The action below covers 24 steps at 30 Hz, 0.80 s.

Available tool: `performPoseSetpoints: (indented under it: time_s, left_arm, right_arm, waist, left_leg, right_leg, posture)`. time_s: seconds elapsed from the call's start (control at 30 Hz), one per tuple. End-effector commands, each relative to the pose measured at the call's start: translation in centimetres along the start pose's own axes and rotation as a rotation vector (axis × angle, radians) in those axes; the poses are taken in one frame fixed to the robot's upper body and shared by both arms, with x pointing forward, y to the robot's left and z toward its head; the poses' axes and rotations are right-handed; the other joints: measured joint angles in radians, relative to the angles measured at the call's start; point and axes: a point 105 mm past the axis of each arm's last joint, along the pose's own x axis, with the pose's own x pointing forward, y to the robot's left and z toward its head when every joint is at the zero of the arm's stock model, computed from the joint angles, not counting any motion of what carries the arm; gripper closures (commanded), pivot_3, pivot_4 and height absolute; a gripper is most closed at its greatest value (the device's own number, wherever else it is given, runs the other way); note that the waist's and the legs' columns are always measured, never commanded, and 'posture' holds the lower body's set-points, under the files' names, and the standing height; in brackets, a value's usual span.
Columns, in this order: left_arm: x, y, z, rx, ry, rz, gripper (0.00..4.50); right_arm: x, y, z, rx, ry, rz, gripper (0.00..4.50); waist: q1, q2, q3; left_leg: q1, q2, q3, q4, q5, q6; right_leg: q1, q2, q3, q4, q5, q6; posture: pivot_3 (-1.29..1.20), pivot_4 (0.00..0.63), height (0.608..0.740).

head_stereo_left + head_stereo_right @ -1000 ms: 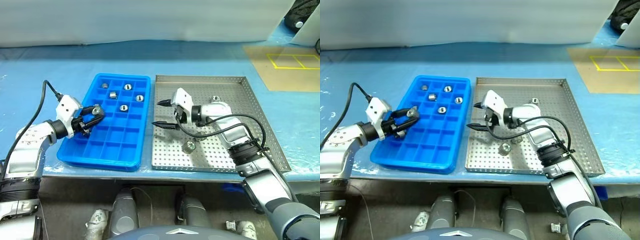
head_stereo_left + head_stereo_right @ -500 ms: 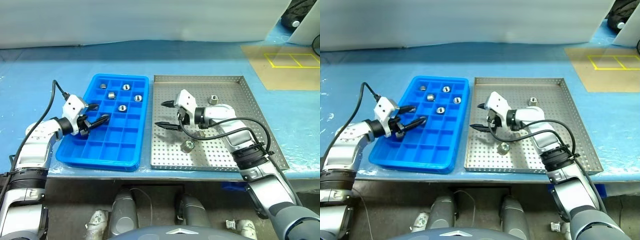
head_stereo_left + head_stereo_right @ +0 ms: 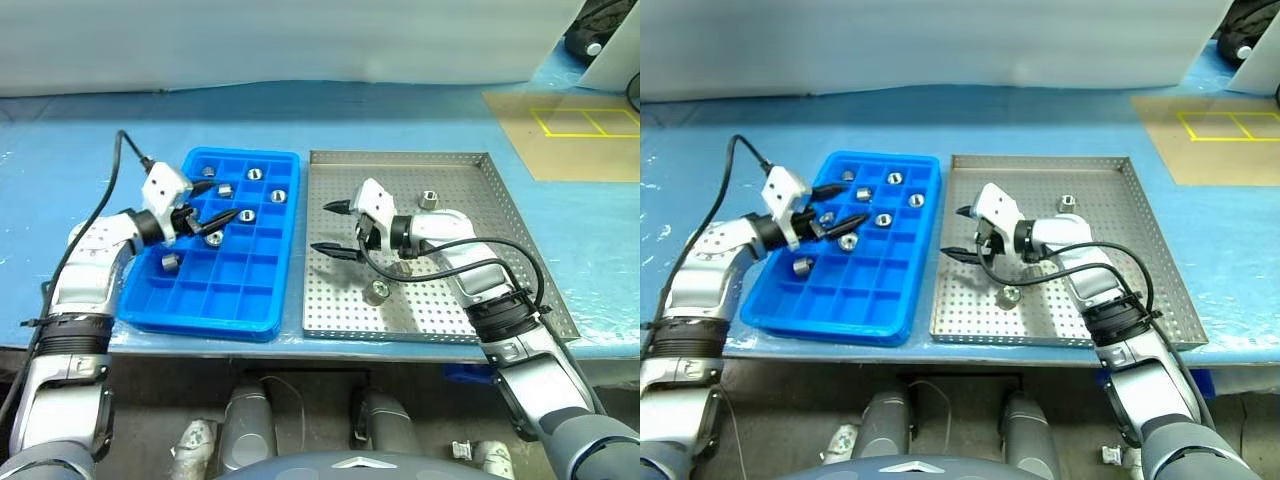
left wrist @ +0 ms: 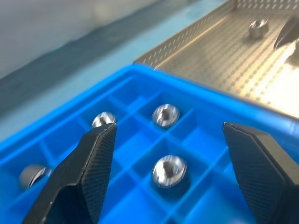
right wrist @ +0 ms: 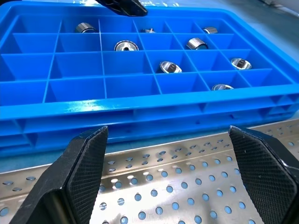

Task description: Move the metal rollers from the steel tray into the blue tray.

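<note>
Blue film covers the counter (image 3: 420, 110), and on it the blue tray (image 3: 215, 300) and the steel tray (image 3: 520, 255) lie side by side, their long edges just apart. Open counter lies beyond both trays and to either outer side.

The left claw (image 3: 212, 202) hovers over the far half of the blue tray with its fingers spread wide and nothing between them. The right claw (image 3: 333, 227) hangs over the steel tray's left part, close to the rim that faces the blue tray, also spread wide and empty.

Several of the metal rollers (image 3: 246, 216) sit in the blue tray, one to a compartment, mostly in the far rows, with one (image 3: 171, 262) nearer along the outer side. The near rows are bare. Three more rollers remain on the steel tray's perforated floor: two in the near half, one (image 3: 428, 199) toward the far side.
</note>
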Motion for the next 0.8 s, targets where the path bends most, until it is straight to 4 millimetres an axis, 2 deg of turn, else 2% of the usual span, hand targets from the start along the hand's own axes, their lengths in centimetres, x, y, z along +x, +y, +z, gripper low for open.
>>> performPoseSetpoints:
  time_s: [0.03,0.17,0.23,0.4,0.5,0.6,0.67,0.8]
  left_arm:
    - [2.5,-0.8,1.8,0.031,-0.059,-0.095,0.68]
    - [5.1,-1.7,2.0,0.033,-0.082,-0.182,0.68]
    - [7.1,-2.6,2.4,0.051,-0.104,-0.240,0.68]
    - [11.0,-4.9,3.5,0.055,-0.146,-0.372,0.68]
    - [12.7,-6.9,3.3,0.071,-0.137,-0.450,0.68]
    - [13.7,-9.5,2.8,0.107,-0.125,-0.560,0.68]
    - [13.7,-11.3,2.5,0.101,-0.117,-0.666,0.68]
    - [12.5,-12.7,1.5,0.103,-0.082,-0.818,0.68]
  right_arm:
    - [-1.9,-0.9,1.1,-0.030,-0.024,-0.069,0.18]
    - [-3.5,-1.3,0.9,-0.022,-0.005,-0.147,0.18]
    - [-4.8,-1.0,0.5,-0.007,0.013,-0.198,0.18]
    - [-7.3,-0.5,-0.2,0.017,0.055,-0.311,0.18]
    - [-8.5,-0.3,-0.4,0.031,0.074,-0.376,0.18]
    - [-9.5,0.7,-0.5,0.048,0.093,-0.414,0.18]
    - [-10.5,1.3,-0.8,0.065,0.118,-0.453,0.18]
    - [-12.0,2.1,-1.2,0.094,0.152,-0.506,0.18]
  waist:
    - [-0.004,0.000,0.000]
    - [-0.022,0.000,0.000]
    - [-0.031,0.000,0.000]
    - [-0.059,-0.001,0.000]
    - [-0.086,-0.001,0.000]
    - [-0.113,-0.001,-0.001]
    - [-0.122,-0.001,-0.001]
    - [-0.150,0.000,-0.001]
  left_leg:
    - [0.000,0.000,0.000,0.000,0.000,0.000]
    - [0.001,0.000,0.001,0.001,0.000,0.000]
    - [0.001,0.000,0.001,0.001,0.000,0.000]
    - [0.000,-0.001,0.001,0.002,-0.001,0.002]
    - [0.000,-0.002,0.002,0.004,-0.002,0.004]
    - [0.001,-0.001,0.002,0.004,-0.002,0.004]
    - [0.001,-0.001,0.002,0.003,-0.003,0.005]
    - [0.000,-0.002,0.002,0.003,-0.005,0.008]
  right_leg:
    - [0.000,0.000,0.000,0.000,0.000,0.000]
    - [0.000,0.000,0.002,0.001,0.000,0.000]
    - [0.000,0.001,0.003,0.000,0.000,0.000]
    - [0.001,0.001,0.004,-0.003,0.000,0.000]
    - [0.002,0.001,0.005,-0.004,0.000,0.001]
    - [0.004,0.001,0.005,-0.006,0.000,0.001]
    - [0.004,0.002,0.005,-0.008,0.000,0.001]
    - [0.005,0.002,0.005,-0.012,0.001,0.001]
  posture:
    - [-0.17,0.150,0.740]
    - [-0.26,0.150,0.740]
    - [-0.35,0.150,0.740]
    - [-0.49,0.150,0.740]
    - [-0.57,0.150,0.740]
    - [-0.63,0.150,0.740]
    - [-0.66,0.150,0.740]
    - [-0.72,0.150,0.740]
